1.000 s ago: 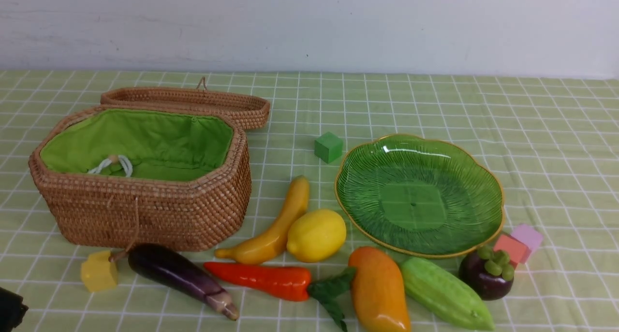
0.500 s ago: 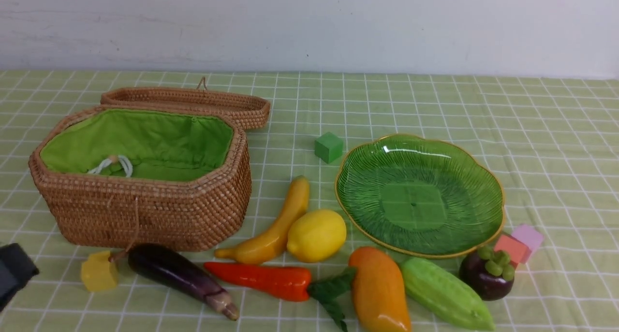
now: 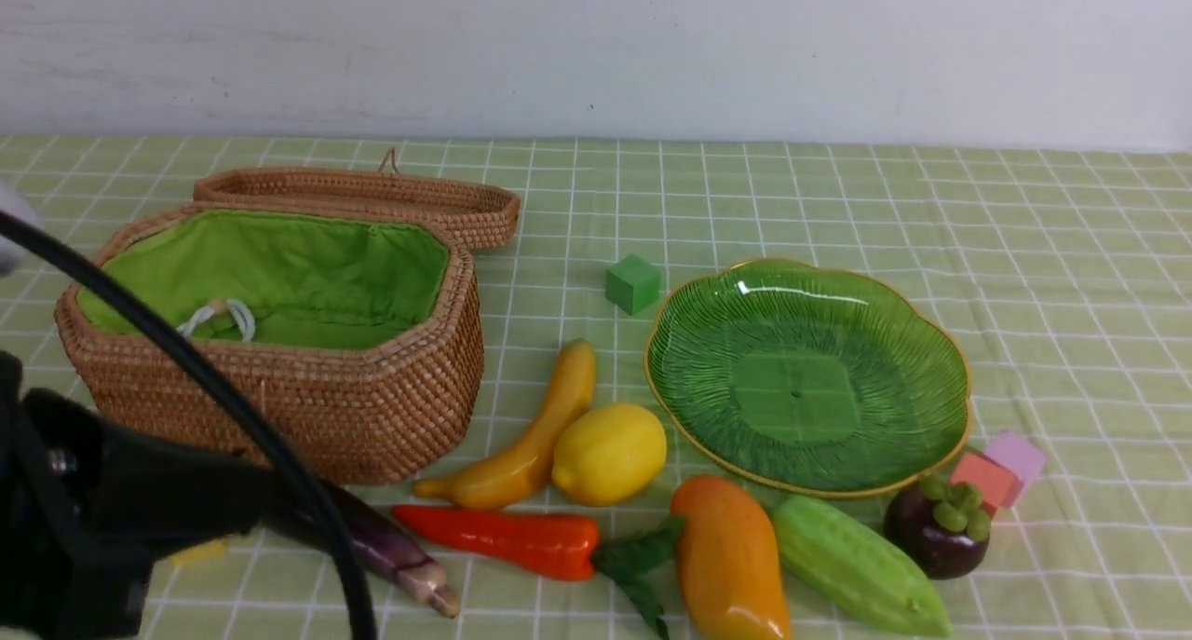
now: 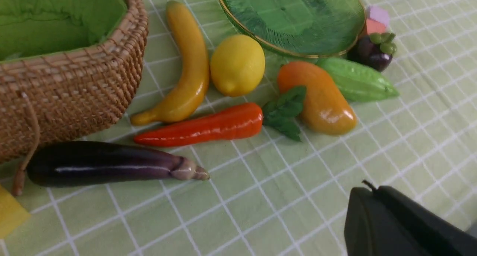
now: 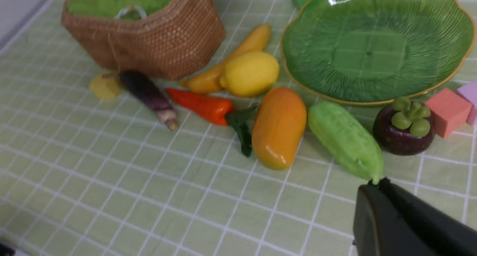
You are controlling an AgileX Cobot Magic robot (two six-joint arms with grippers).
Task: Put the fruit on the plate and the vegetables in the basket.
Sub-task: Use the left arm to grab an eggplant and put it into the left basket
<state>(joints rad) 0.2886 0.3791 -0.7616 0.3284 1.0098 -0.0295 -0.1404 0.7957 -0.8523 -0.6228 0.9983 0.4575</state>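
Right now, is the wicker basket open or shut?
Open. The lid lies flipped back behind the basket, and its green lining is exposed, with only the white drawstring inside.

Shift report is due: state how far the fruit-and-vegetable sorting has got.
Done: nothing; the plate and basket hold no produce. In hand: nothing; the left gripper is shut and empty near the eggplant. Left: lemon, banana, mango, mangosteen to the plate; eggplant, carrot, gourd to the basket.

Front view faces forward over the whole spread; both wrist views look down from nearer, sharing the round yellow lemon (image 4: 237,64).
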